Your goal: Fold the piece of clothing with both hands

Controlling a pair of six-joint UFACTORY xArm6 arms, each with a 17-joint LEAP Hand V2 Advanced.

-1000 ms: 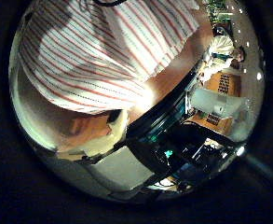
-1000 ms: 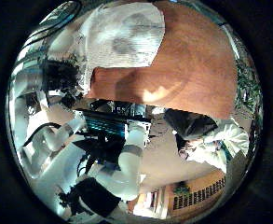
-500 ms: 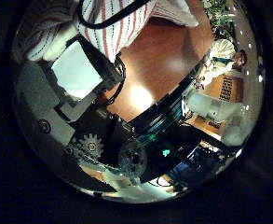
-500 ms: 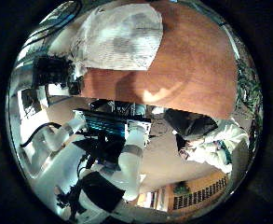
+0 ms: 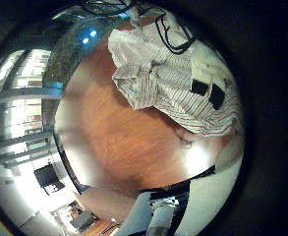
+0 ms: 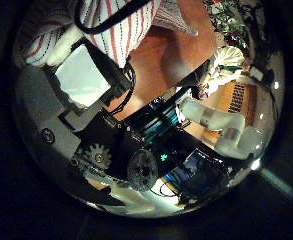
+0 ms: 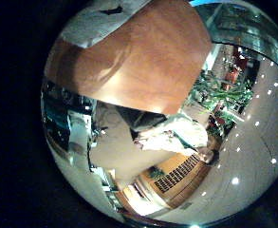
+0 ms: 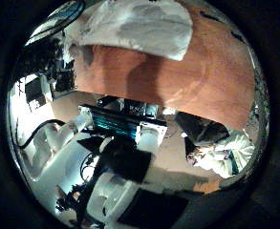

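A striped piece of clothing lies crumpled on the wooden table. My left hand is down on it, with dark fingertips pressed into the cloth. In the left thumb side palm view its fingers curl in close under bunched striped cloth. My right hand hangs apart from the clothing, over bare table near the cloth's edge. Only its body shows at the view's edge, and nothing lies against it. A corner of the cloth also shows in the right little finger side palm view.
Bare tabletop stretches from the clothing to the table's edge. Past that edge stand the arm bases and a lit screen.
The left hand's fingers have curled into its thumb side view and closed on the cloth, which fills less of that view. The right hand's view has shifted, and the clothing looks larger and nearer.
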